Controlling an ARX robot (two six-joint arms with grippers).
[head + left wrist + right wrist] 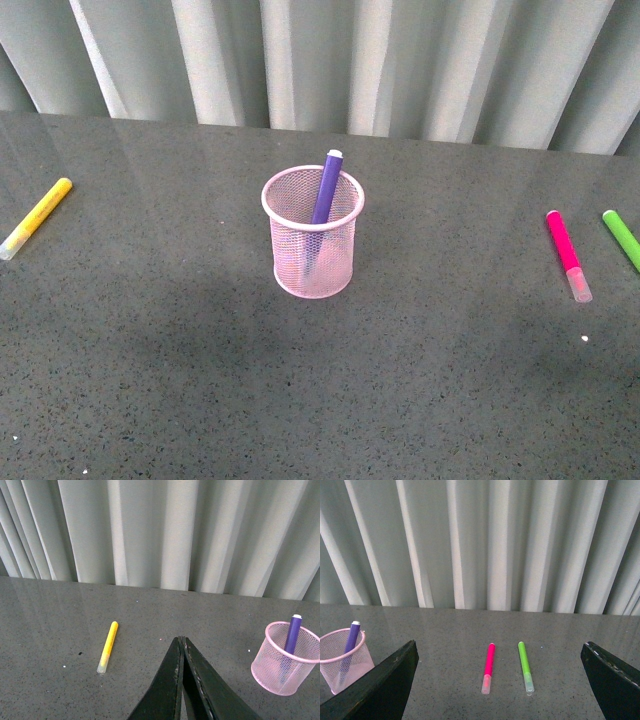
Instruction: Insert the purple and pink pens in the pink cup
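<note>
The pink cup (313, 243) stands upright mid-table, and the purple pen (326, 187) leans inside it with its end above the rim. The pink pen (567, 252) lies flat on the table at the right, pale cap toward the front. In the right wrist view the pink pen (488, 667) lies ahead between the wide-apart fingers of my open right gripper (500, 652), which holds nothing. My left gripper (181, 640) is shut and empty, with the pink cup (286, 659) and purple pen (291, 633) off to one side. Neither gripper shows in the front view.
A green marker (623, 238) lies just right of the pink pen, also seen as the green marker (525, 671). A yellow marker (37, 216) lies at the far left, and the yellow marker (108, 645) is near my left gripper. Grey curtains hang behind the table's back edge.
</note>
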